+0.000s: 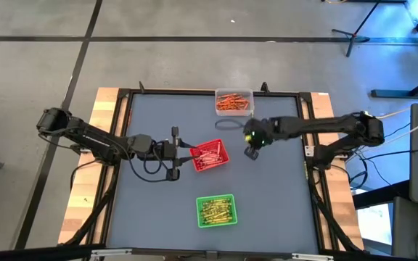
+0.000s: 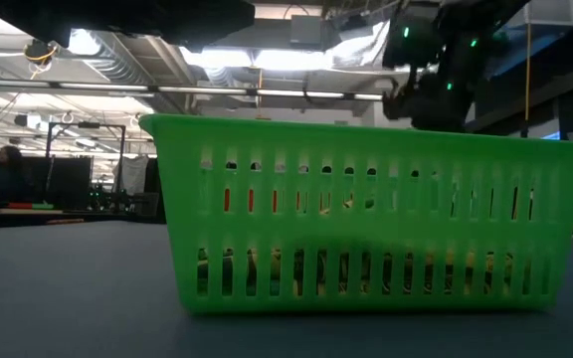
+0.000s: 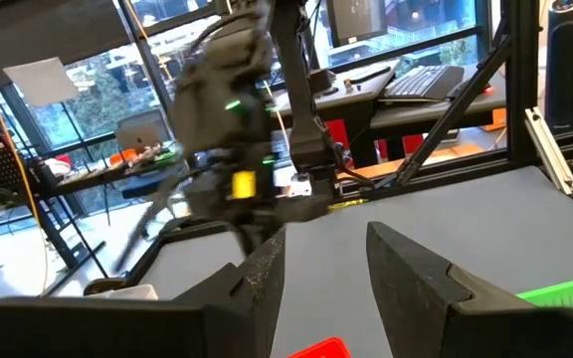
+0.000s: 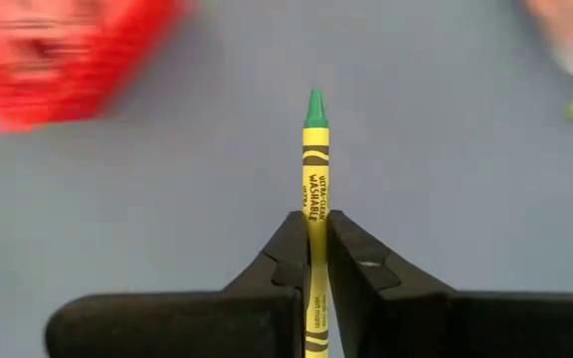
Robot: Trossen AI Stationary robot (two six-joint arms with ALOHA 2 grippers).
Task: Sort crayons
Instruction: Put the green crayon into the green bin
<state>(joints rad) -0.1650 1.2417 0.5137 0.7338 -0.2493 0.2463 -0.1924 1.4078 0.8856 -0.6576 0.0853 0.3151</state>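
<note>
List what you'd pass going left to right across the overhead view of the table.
Left hand → square red tray → square green tray → clear tray of orange crayons → right hand.

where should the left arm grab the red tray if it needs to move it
Take the red tray by its near wall, the rim facing the left tool, coming in from that side. The tray is open-topped with thin upright walls, so one finger could slip inside and one outside. The left tool is open well above the tray.
</note>
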